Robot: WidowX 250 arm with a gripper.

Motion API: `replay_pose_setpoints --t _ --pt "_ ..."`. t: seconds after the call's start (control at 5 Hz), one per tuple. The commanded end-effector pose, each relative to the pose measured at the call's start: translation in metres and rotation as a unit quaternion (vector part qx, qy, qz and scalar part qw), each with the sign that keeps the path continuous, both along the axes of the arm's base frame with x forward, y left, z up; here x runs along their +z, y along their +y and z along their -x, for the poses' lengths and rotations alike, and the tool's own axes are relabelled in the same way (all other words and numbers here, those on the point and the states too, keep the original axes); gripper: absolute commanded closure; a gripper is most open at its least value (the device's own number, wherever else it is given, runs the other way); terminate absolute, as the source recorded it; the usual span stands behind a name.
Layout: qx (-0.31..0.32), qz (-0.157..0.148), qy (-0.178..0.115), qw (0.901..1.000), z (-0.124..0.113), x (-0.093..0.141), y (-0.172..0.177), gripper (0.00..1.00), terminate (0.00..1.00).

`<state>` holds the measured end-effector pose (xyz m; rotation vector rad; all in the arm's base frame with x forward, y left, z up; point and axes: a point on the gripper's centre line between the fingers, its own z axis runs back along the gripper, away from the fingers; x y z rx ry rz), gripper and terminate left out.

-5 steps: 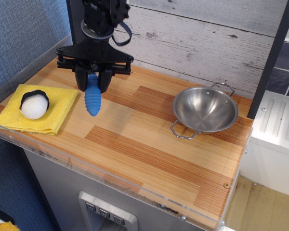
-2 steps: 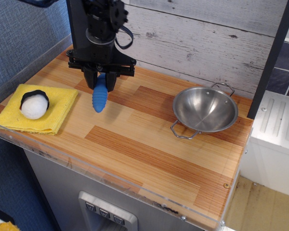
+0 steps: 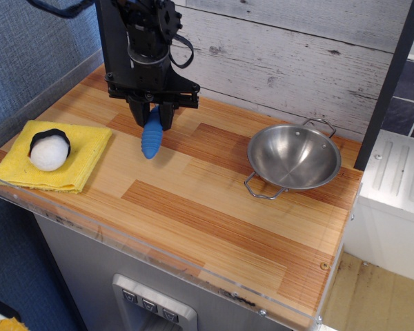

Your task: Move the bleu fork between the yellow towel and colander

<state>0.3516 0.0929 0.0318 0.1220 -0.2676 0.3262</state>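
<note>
From my remote station I saw the worktop (image 3: 214, 207), striped wood planks with a clear strip along its front edge. On it lay the yellow towel (image 3: 83, 155) at the left end, and the colander (image 3: 294, 160) rested near the right end, well apart from the towel.

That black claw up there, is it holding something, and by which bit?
Yes. The black claw grips a fork with a ribbed bright-blue plastic handle by its upper end; the handle hangs below and the tines are hidden.
</note>
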Motion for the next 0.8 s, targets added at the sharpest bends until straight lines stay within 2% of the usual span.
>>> replay_pose_setpoints --t 0.0,0.2,0.4,0.6 --pt "-0.033 -0.018 0.006 0.9993 -0.011 -0.003 -0.011 1.00 0.00" --pt "-0.004 0.004 -0.001 1.0000 -0.011 -0.006 -0.010 0.00 0.00" --pt "0.048 -0.011 -0.027 0.9984 -0.008 0.003 -0.003 0.00 0.00" --pt "0.064 -0.003 -0.036 0.9973 -0.004 0.006 -0.002 0.00 0.00"
